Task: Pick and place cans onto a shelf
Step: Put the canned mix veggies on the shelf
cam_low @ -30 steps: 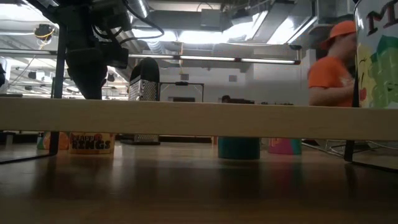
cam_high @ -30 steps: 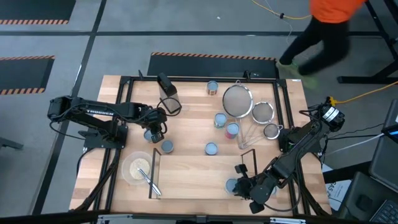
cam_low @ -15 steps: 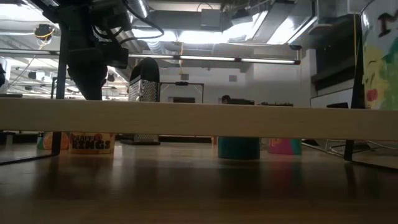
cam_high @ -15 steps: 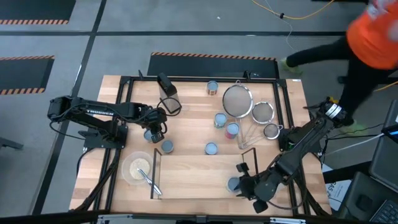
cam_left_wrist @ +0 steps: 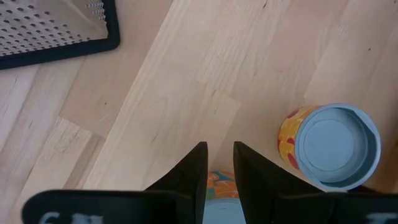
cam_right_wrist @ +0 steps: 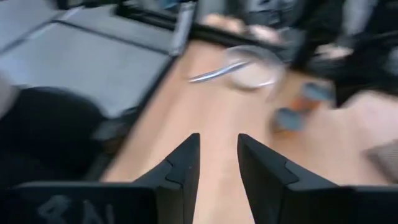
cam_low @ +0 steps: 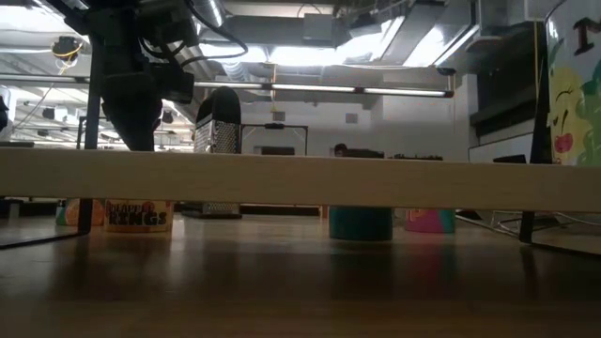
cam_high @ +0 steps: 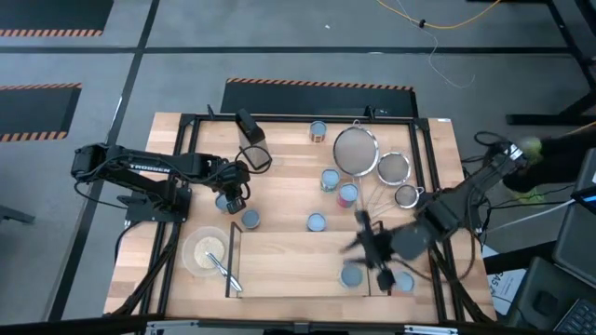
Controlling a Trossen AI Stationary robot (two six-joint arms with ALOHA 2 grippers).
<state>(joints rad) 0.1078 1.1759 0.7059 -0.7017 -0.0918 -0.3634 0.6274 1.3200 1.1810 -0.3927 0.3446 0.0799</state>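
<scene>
While the right arm hangs over the shelf end, the high view gives the nearer claim on the loose tins to the left gripper (cam_high: 233,197), which sits at about 9 o'clock on the pale wooden tabletop (cam_high: 289,126), right against a small upright tin with a pale blue top (cam_high: 223,202). A second such blue-topped can (cam_high: 250,220) stands just beside it toward 5 o'clock. The low light-wood shelf with black end frames (cam_high: 289,261) lies on toward 5 o'clock from there. One silver-blue can on the shelf (cam_high: 352,275) stands near its 3 o'clock end, close beside the right gripper (cam_high: 372,249). From table height, the shelf board runs straight across, and the left arm (cam_low: 131,75) comes down behind it at 10 o'clock, above a yellow-labelled tin (cam_low: 139,214). Through the left wrist camera, the dark fingers (cam_left_wrist: 194,171) stand narrowly apart with nothing between them; the orange-labelled tin shows just under their tips, its long axis vertical, with the neighbouring can apart to one side and a black-framed metal grater (cam_left_wrist: 56,25) farther off. Judging by this, those fingers would need to spread before closing on the tin. Through the right wrist camera, that gripper's fingers (cam_right_wrist: 186,165) are also slightly parted and empty, facing a pale round bowl with a utensil (cam_right_wrist: 249,68).
</scene>
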